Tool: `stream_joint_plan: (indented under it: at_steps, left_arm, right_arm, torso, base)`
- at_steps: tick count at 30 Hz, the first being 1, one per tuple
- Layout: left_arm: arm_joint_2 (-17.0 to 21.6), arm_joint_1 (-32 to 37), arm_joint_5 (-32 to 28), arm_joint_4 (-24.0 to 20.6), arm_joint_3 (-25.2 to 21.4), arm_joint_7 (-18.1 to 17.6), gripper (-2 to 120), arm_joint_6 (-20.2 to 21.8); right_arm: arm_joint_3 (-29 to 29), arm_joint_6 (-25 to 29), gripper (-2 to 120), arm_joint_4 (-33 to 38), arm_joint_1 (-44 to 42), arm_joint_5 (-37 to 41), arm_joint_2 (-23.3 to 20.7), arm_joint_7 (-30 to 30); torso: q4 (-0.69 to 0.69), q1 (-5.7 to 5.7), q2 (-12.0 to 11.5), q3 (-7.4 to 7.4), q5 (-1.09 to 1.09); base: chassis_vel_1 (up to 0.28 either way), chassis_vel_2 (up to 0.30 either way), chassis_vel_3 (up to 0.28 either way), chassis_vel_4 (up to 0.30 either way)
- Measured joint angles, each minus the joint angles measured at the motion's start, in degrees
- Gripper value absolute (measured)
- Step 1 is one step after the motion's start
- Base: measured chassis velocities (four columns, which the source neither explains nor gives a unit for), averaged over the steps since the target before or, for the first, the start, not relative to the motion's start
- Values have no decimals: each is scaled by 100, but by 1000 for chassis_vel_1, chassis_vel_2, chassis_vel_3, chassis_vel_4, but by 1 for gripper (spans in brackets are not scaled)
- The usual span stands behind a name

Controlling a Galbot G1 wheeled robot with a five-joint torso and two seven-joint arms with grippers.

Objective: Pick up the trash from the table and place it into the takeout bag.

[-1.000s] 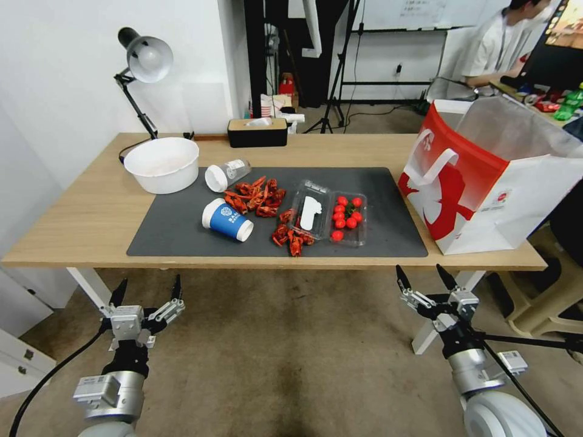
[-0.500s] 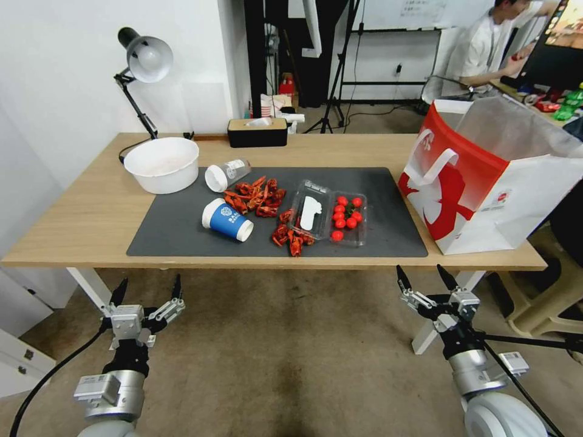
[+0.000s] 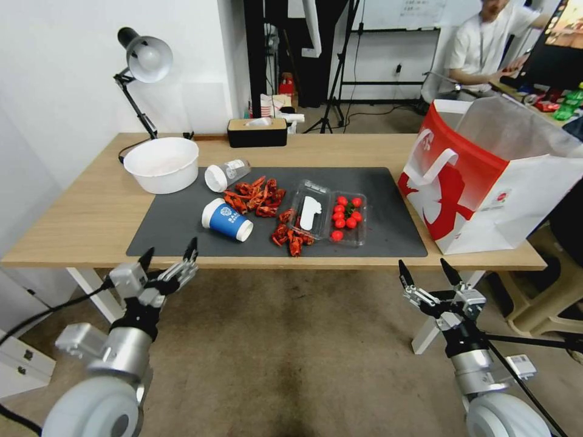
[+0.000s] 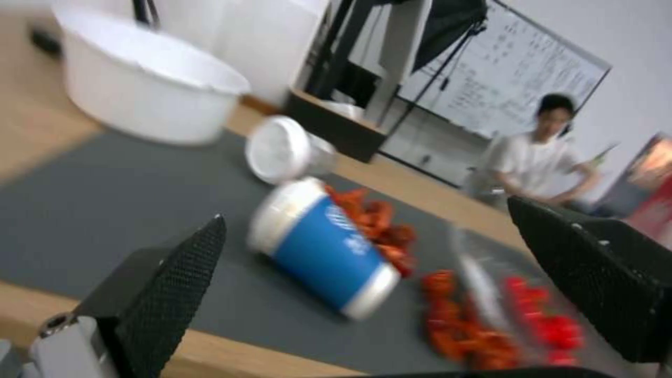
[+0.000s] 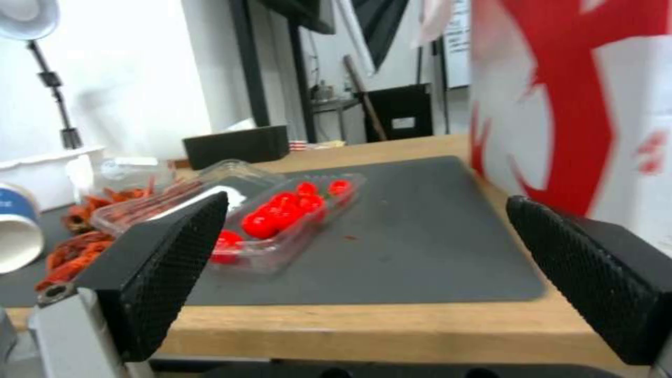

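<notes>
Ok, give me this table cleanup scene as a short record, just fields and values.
left hand: open, raised at the table's front edge, aimed at the blue paper cup
right hand: open, at the table's front edge, empty
blue paper cup: on its side on the grey mat
lidded clear cup: on its side, near the white bowl
takeout bag: upright, open, table's right end

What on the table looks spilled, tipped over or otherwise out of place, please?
The blue paper cup and the clear lidded cup lie on their sides on the mat, with red shell scraps scattered loose beside them.
</notes>
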Motion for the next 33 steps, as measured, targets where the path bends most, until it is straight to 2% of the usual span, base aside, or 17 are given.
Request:
stream_joint_plan:
  at_steps: [1,2,4,5,8,10,13,15,16,18,20,22,24,26,28,30,33]
  left_arm:
    - [77,-47,-712,-192,-44,-201,100,286]
    - [77,-47,-712,-192,-44,-201,100,286]
    - [222,-205,-1508,-357,-111,-438,100,638]
    - [222,-205,-1508,-357,-111,-438,100,638]
    - [404,-481,-2069,-330,-122,-708,100,881]
    - [641,-940,-2473,-80,-39,-1029,100,1074]
    - [787,-1216,-2589,85,13,-1196,100,1170]
    - [1124,-1819,-2877,355,124,-1639,100,1468]
    - [1124,-1819,-2877,355,124,-1639,100,1468]
    - [1583,-2449,-3295,590,331,-2153,100,1804]
    - [1718,-2627,-3403,662,426,-2294,100,1893]
    - [2036,-3162,-3789,878,851,-2794,100,2183]
    - [2072,-3267,-3865,924,955,-2911,100,2245]
    - [2157,-3766,-4125,1174,1440,-3335,100,2381]
    - [2157,-3904,-4220,1245,1542,-3437,100,2384]
    - [2097,-4458,-4611,1576,1893,-3756,100,2390]
    - [2002,-4771,-4795,1783,2059,-3892,100,2380]
  right_arm:
    - [-56,-41,100,-9,75,0,-61,2]
    - [-56,-41,100,-9,75,0,-61,2]
    - [-77,-79,100,-30,133,8,-146,10]
    - [-77,-79,100,-30,133,8,-146,10]
    - [-66,-90,100,-24,123,11,-174,17]
    - [4,-96,100,59,29,8,-157,25]
    - [37,-98,100,104,-19,0,-137,33]
    - [79,-104,100,181,-78,-50,-100,81]
    - [79,-104,100,181,-78,-50,-100,81]
    - [105,-123,100,236,-122,-104,-52,121]
    - [110,-126,100,244,-131,-125,-36,128]
    - [118,-133,100,279,-159,-214,24,178]
    - [121,-136,100,286,-163,-233,35,192]
    - [159,-144,100,317,-190,-310,64,239]
    - [178,-144,100,320,-197,-323,65,246]
    - [245,-144,100,332,-230,-350,61,283]
    - [273,-144,100,333,-240,-354,56,307]
  torso:
    - [1,0,0,0,2]
    - [1,0,0,0,2]
    - [-1,0,0,0,1]
    - [-1,0,0,0,1]
    - [1,0,0,0,2]
    - [-3,0,0,0,-2]
    - [-2,0,0,0,-1]
    - [-2,0,0,0,-2]
    - [-2,0,0,0,-2]
    - [-3,0,0,1,2]
    - [-2,0,0,1,2]
    - [-1,0,0,1,1]
    - [-1,0,0,0,0]
    - [0,0,0,1,1]
    - [0,0,0,0,-1]
    - [-2,0,0,1,2]
    - [-2,0,0,1,0]
  base:
    - [0,0,0,0]
    - [0,0,0,0]
    - [0,0,0,0]
    - [0,0,0,0]
    - [0,0,0,0]
    - [0,0,0,0]
    - [0,0,0,0]
    - [0,0,0,0]
    - [0,0,0,0]
    - [0,0,0,0]
    - [0,0,0,0]
    - [0,0,0,0]
    - [0,0,0,0]
    - [0,0,0,0]
    - [0,0,0,0]
    - [0,0,0,0]
    - [0,0,0,0]
